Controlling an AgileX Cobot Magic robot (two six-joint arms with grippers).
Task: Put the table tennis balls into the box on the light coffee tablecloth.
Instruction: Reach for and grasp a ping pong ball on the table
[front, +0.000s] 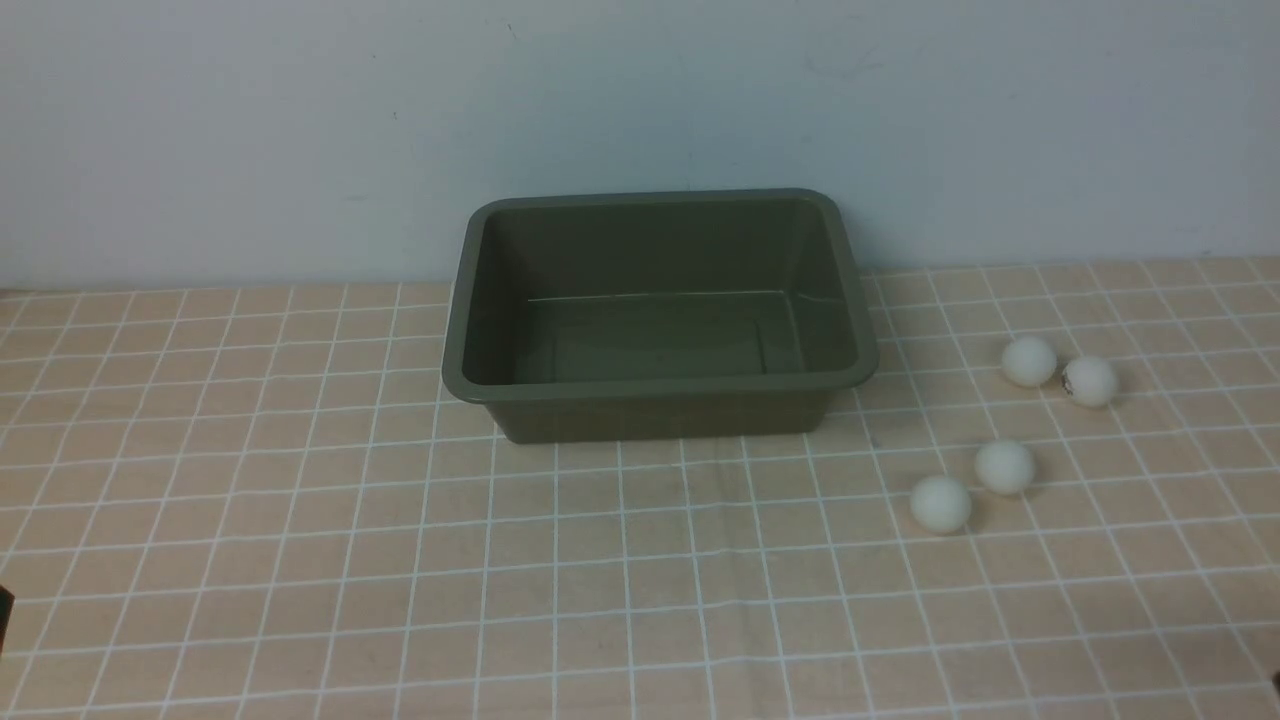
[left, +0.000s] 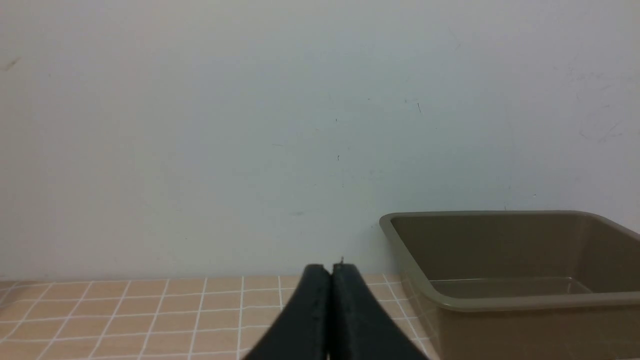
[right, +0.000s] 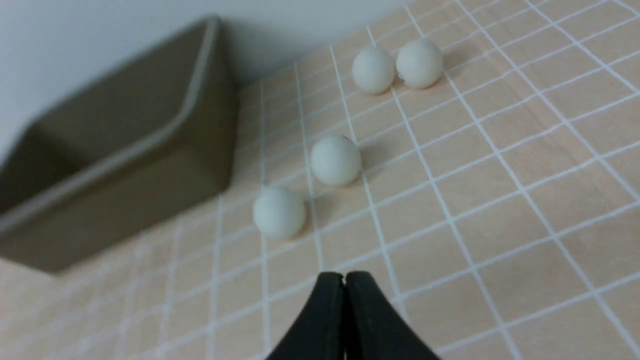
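The left pincer (left: 330, 270) is closed, its black fingers (left: 312, 315) pressed together and holding nothing. It is held high over the light coffee tablecloth (front: 250, 520), left of the box. This left part of the cloth is open room, up to the wall (front: 300, 130).

The box (front: 660, 388) stands upright at the middle, on the far side, empty, with its far rim close to the wall. In front of its near wall lies a wide free strip of cloth.

Right of the box, the four table tennis balls lie on the cloth. The nearest ball (front: 940, 503) and the second ball (front: 1004, 466) are just beside each other. Farther are the third ball (front: 1028, 361) and the marked ball (front: 1089, 381), very close together.

The right pincer (right: 344, 277) is closed too, gripping nothing, on the near side of the balls and apart from them.
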